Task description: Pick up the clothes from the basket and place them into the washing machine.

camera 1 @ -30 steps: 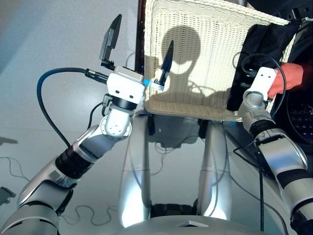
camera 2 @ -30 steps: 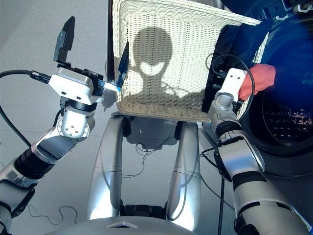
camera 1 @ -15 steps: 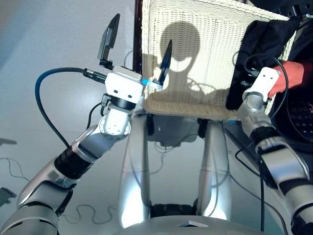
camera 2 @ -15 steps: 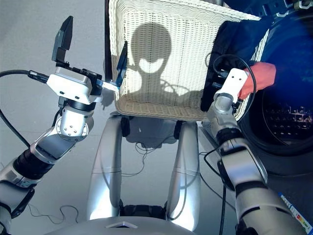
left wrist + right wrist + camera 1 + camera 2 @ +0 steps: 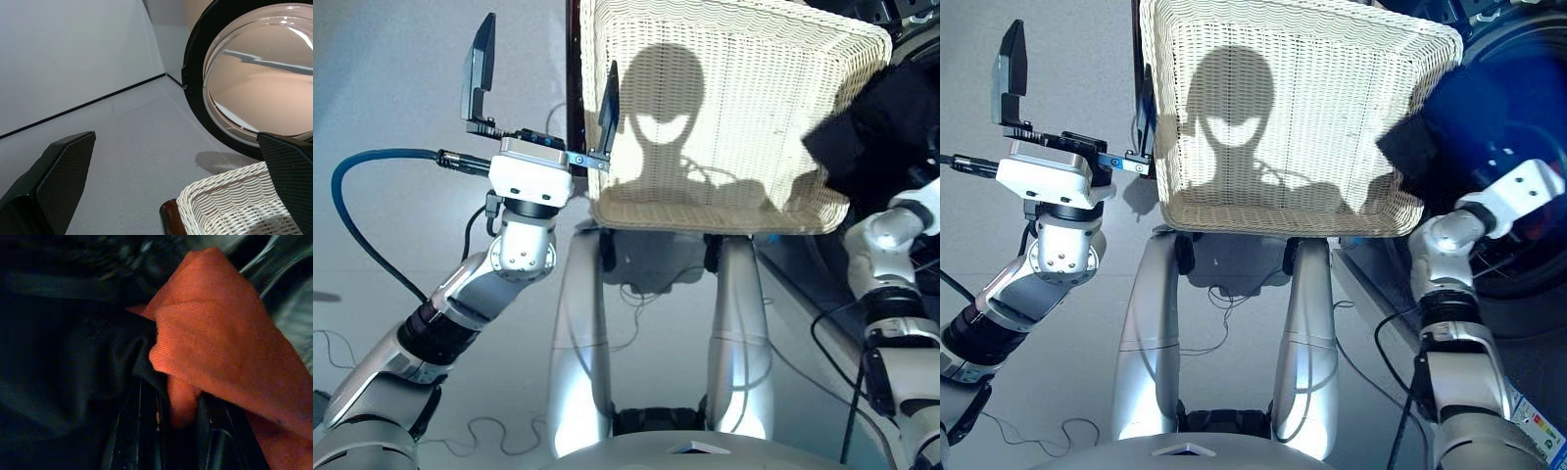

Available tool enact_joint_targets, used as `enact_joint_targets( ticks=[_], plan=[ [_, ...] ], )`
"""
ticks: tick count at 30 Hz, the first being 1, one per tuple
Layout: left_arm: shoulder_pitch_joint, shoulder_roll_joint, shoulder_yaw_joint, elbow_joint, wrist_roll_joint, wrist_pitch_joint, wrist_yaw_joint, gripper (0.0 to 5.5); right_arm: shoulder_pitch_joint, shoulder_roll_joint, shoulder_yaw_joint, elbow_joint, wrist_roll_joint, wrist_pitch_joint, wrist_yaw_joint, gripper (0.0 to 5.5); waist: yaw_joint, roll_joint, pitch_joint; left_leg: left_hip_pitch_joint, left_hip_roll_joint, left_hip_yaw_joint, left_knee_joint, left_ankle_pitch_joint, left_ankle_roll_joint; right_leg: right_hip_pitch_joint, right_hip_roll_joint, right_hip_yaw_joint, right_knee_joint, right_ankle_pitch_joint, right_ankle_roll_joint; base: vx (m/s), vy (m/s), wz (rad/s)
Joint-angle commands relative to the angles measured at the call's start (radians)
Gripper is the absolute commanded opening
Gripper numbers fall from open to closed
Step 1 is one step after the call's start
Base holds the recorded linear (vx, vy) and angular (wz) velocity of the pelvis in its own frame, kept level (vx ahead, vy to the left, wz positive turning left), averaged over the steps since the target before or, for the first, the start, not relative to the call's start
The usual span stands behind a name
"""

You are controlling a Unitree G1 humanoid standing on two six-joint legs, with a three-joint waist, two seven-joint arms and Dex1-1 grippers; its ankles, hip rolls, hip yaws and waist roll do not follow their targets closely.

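The cream-white wicker basket (image 5: pixel 724 201) sits in front of me with its inside bare. At its right edge hangs the dark navy garment (image 5: pixel 1474 113), lifted clear of the basket rim. My right gripper (image 5: pixel 176 423) is shut on the clothes, and the right wrist view shows the red-orange cloth (image 5: pixel 220 347) bunched against the navy fabric. The washing machine (image 5: pixel 1528 279) lies just beyond that arm, partly hidden by the garment. My left gripper (image 5: pixel 548 54) stands open and holds nothing beside the basket's left rim. Its wrist view shows the round glass door (image 5: pixel 254 83).
The basket rests on a dark-framed stand (image 5: pixel 573 117), with the pale grey floor (image 5: pixel 401 88) to its left. A blue cable (image 5: pixel 362 196) loops off my left arm. Thin wires (image 5: pixel 636 294) lie on the floor under the basket.
My right arm has swung to the right, carrying the navy and red-orange clothes off the basket towards the machine. My left arm has shifted a little left and up, still open.
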Motion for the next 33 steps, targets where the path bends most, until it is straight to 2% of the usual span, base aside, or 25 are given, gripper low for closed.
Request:
enact_joint_targets(
  ticks=[1, 4, 9, 16, 20, 21, 22, 23, 31, 33],
  plan=[
    [-0.029, 0.006, -0.016, -0.115, 0.039, -0.08, 0.014, 5.5, -0.063, -0.176, -0.07, 0.093, 0.009, -0.03, -0.044, 0.0, -0.014, 0.012, -0.018, 0.08, 0.014, 0.015, -0.066, -0.029, -0.039, -0.005, 0.027, -0.015, -0.099, 0.089, -0.04, 0.0, 0.0, 0.0],
    [-0.042, 0.025, -0.03, -0.121, 0.033, -0.081, 0.0, 5.5, -0.125, -0.267, -0.038, 0.223, 0.046, 0.005, -0.017, 0.0, -0.007, 0.012, -0.018, 0.081, 0.013, 0.015, -0.063, -0.029, -0.042, -0.002, 0.025, -0.019, -0.095, 0.089, -0.039, 0.0, 0.0, 0.0],
    [-0.062, 0.048, -0.058, -0.124, 0.019, -0.078, -0.023, 5.5, -0.218, -0.354, 0.012, 0.381, 0.111, 0.047, 0.023, 0.0, -0.001, 0.017, -0.018, 0.083, 0.015, 0.016, -0.062, -0.027, -0.044, 0.0, 0.02, -0.023, -0.092, 0.092, -0.038, 0.0, 0.0, 0.0],
    [-0.079, 0.06, -0.079, -0.126, 0.011, -0.072, -0.038, 5.5, -0.294, -0.398, 0.047, 0.48, 0.17, 0.076, 0.043, 0.0, 0.003, 0.025, -0.018, 0.081, 0.013, 0.015, -0.059, -0.026, -0.045, 0.001, 0.02, -0.023, -0.091, 0.091, -0.04, 0.0, 0.0, 0.0],
    [-0.084, 0.068, -0.081, -0.126, 0.007, -0.071, -0.05, 5.5, -0.315, -0.388, 0.074, 0.52, 0.23, 0.102, 0.124, 0.0, 0.01, 0.029, -0.018, 0.079, 0.013, 0.014, -0.053, -0.026, -0.044, -0.002, 0.02, -0.024, -0.085, 0.092, -0.041, 0.0, 0.0, 0.0],
    [-0.084, 0.068, -0.08, -0.126, 0.002, -0.073, -0.055, 5.5, -0.321, -0.387, 0.083, 0.528, 0.246, 0.105, 0.156, 1.08, 0.01, 0.029, -0.018, 0.079, 0.013, 0.015, -0.054, -0.026, -0.044, -0.004, 0.02, -0.025, -0.085, 0.092, -0.041, 0.0, 0.0, 0.0],
    [-0.082, 0.066, -0.079, -0.125, -0.006, -0.075, -0.063, 5.5, -0.327, -0.382, 0.092, 0.535, 0.268, 0.111, 0.19, 2.85, 0.01, 0.029, -0.018, 0.078, 0.013, 0.016, -0.054, -0.025, -0.044, -0.004, 0.021, -0.024, -0.085, 0.093, -0.041, 0.0, 0.0, 0.0],
    [-0.08, 0.066, -0.079, -0.124, -0.015, -0.076, -0.072, 5.5, -0.336, -0.379, 0.1, 0.546, 0.287, 0.115, 0.213, 5.5, 0.01, 0.029, -0.018, 0.078, 0.013, 0.018, -0.054, -0.026, -0.045, -0.004, 0.021, -0.024, -0.085, 0.092, -0.041, 0.0, 0.0, 0.0],
    [-0.062, 0.048, -0.054, -0.134, -0.051, -0.069, -0.106, 5.5, -0.345, -0.336, 0.118, 0.546, 0.348, 0.09, 0.296, 5.5, 0.009, 0.028, -0.018, 0.076, 0.016, 0.019, -0.058, -0.024, -0.046, -0.004, 0.023, -0.026, -0.091, 0.092, -0.043, 0.0, 0.0, 0.0],
    [-0.055, 0.041, -0.044, -0.132, -0.057, -0.066, -0.113, 5.5, -0.323, -0.306, 0.141, 0.487, 0.304, 0.077, 0.309, 5.5, 0.007, 0.024, -0.018, 0.073, 0.017, 0.019, -0.058, -0.022, -0.046, -0.006, 0.025, -0.027, -0.093, 0.093, -0.044, 0.0, 0.0, 0.0]
  ],
)
